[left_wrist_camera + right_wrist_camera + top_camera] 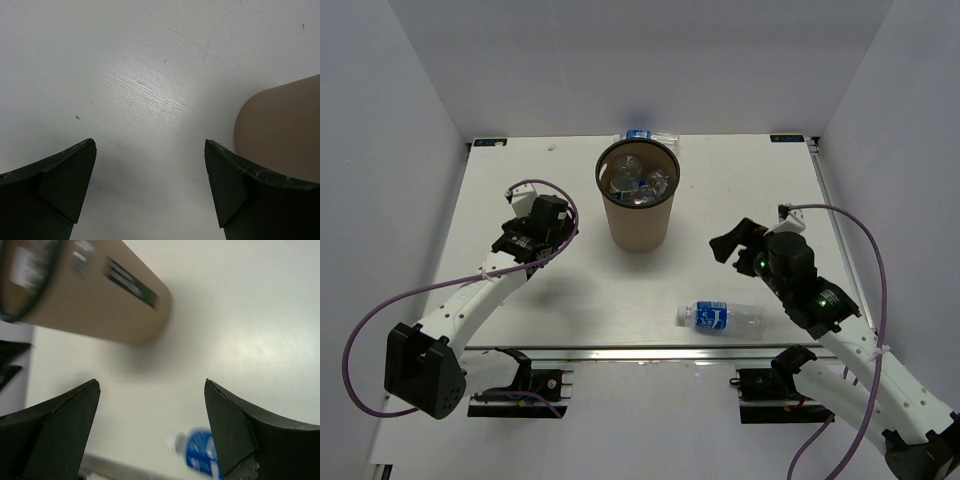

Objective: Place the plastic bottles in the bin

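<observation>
Right gripper (150, 390) gapes empty, likely lining up on the clear blue-labelled plastic bottle (720, 316); left gripper (150, 150) gapes idle beside the brown cardboard bin (638, 225).

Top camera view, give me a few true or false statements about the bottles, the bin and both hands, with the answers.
1. The bin stands upright with bottles inside. True.
2. One bottle lies on its side on the table, nearer the arms than the bin. True.
3. The right hand grips that bottle. False: it is open and empty.
4. That bottle's label is red. False: it is blue and white.
5. The left hand is open, holding nothing. True.
6. Nothing sits behind the bin. False: another bottle shows there.
</observation>
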